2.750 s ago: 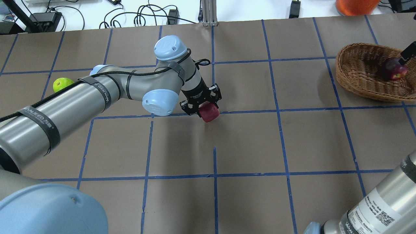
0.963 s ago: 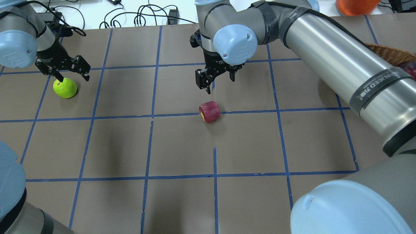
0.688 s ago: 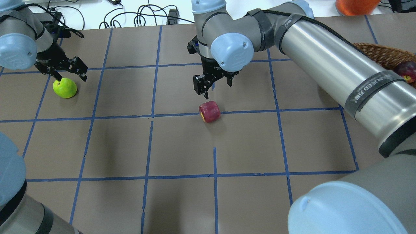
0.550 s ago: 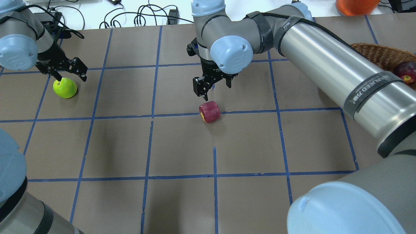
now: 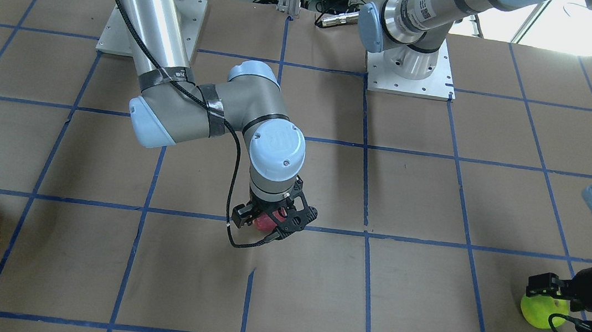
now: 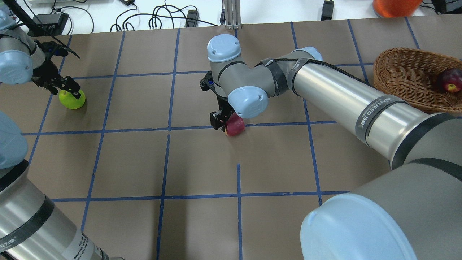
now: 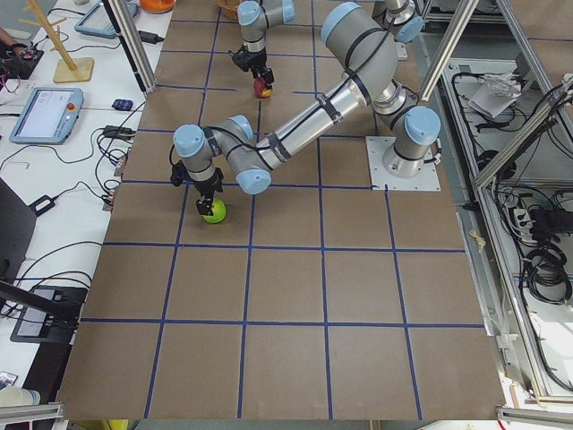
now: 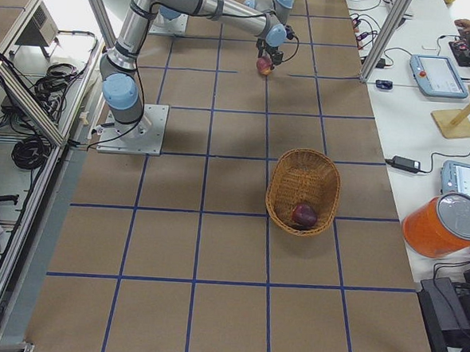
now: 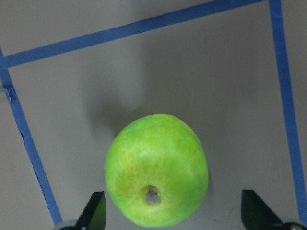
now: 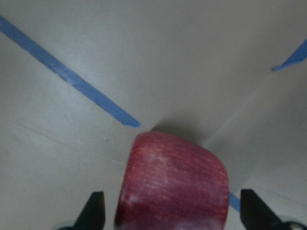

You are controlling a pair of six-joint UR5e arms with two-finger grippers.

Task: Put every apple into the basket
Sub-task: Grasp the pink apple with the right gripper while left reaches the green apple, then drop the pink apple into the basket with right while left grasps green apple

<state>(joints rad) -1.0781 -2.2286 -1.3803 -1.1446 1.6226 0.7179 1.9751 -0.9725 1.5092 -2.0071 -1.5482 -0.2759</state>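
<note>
3 apples are logged. We find the dark apple (image 6: 449, 80) lying inside the basket (image 6: 397, 72) at the right end of the table (image 6: 274, 162). The red apple (image 6: 235, 126) rests near the centre on a blue tape line (image 6: 144, 128). The right gripper (image 5: 269, 220) straddles it, fingers apart and clear of its sides. The green apple (image 6: 72, 100) sits far left, bracketed by the left gripper (image 6: 65, 88), likewise spread.

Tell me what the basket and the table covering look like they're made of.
Basket: apparently woven wicker, matte brown, plaited strands showing. Table covering: probably matte brown paper or card, flat and dull, crossed by blue tape.
</note>
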